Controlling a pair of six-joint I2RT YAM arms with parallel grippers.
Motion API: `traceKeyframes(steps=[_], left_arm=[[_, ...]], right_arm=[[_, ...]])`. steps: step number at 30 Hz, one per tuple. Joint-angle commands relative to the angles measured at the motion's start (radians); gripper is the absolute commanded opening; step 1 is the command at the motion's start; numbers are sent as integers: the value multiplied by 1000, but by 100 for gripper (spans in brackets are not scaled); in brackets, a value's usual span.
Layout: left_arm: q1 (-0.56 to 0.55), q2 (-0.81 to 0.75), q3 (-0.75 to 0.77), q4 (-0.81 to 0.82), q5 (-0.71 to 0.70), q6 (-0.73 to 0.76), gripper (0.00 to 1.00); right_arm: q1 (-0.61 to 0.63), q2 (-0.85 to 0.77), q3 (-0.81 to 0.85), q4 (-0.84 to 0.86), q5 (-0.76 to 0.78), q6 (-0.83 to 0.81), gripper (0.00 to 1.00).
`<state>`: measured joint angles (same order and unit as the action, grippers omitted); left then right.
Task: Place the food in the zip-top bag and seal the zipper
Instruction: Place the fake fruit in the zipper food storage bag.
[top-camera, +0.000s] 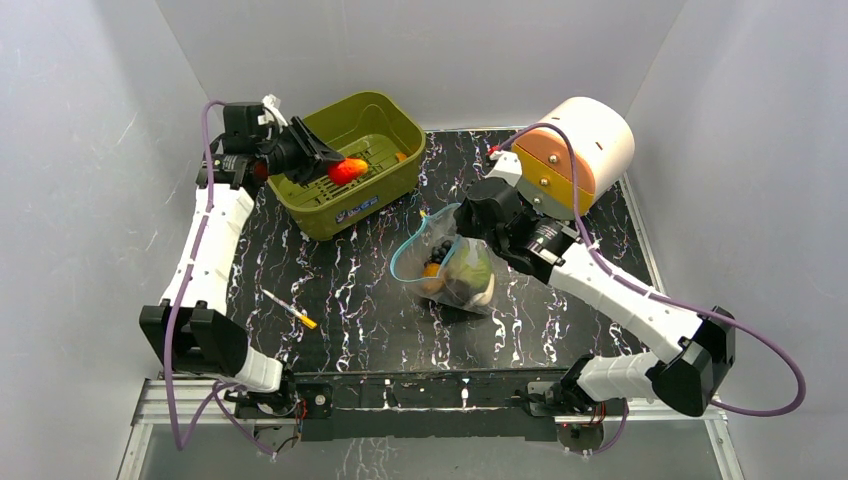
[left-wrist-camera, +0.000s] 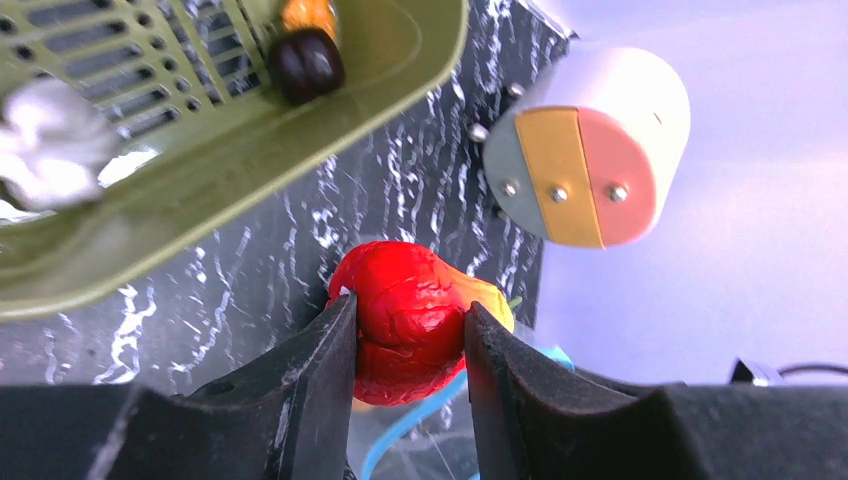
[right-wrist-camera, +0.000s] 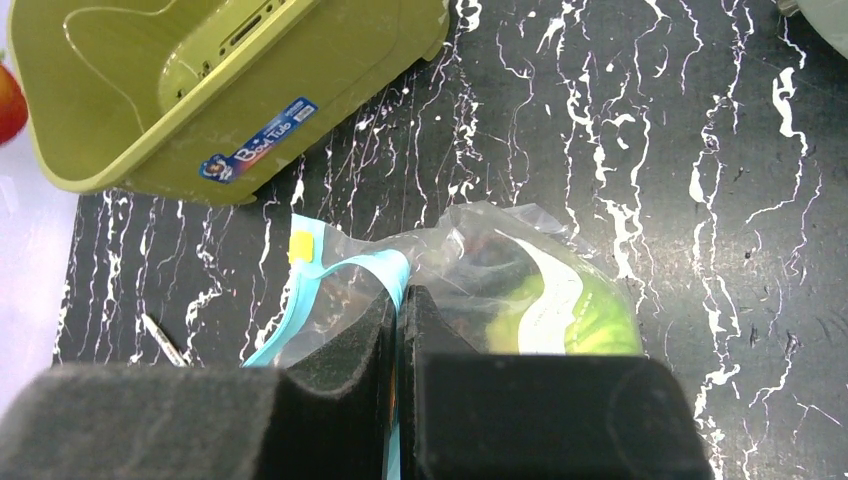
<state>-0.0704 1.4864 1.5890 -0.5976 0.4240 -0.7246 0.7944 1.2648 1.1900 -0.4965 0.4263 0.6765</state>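
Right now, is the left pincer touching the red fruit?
Touching. The left wrist view shows the left pincer closed on the red fruit, both fingers pressed against its sides with no gap.

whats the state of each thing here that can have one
left gripper, shut on red fruit
red fruit, held in the air
right gripper, shut on zipper
zip-top bag, mouth open, food inside
green bin, upright, some pieces inside

Open tabletop (top-camera: 350, 285) between zip-top bag (top-camera: 462, 272) and thin stick (top-camera: 290, 308); olive bin (top-camera: 335, 215) and pale drum (top-camera: 595, 135) behind.
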Motion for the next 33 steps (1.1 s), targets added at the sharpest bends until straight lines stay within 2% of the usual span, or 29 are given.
traceKeyframes(steps=[1,8,16,22,33], left_arm=[[-33,-83,-58,36,150,-79,15],[-119,-114,-182,144,198,-143,14],[-242,-100,-212,183,182,-170,15],[-256,-46,-184,136,189,-158,15],[-294,16,-157,120,247,-121,16]], right_arm=[[-29,23,57,67,-2,36,0],[-72,85,112,63,-44,69,0],[-83,115,143,70,-82,70,0],[-90,102,125,146,-129,70,0],[-92,142,156,147,-121,113,0]])
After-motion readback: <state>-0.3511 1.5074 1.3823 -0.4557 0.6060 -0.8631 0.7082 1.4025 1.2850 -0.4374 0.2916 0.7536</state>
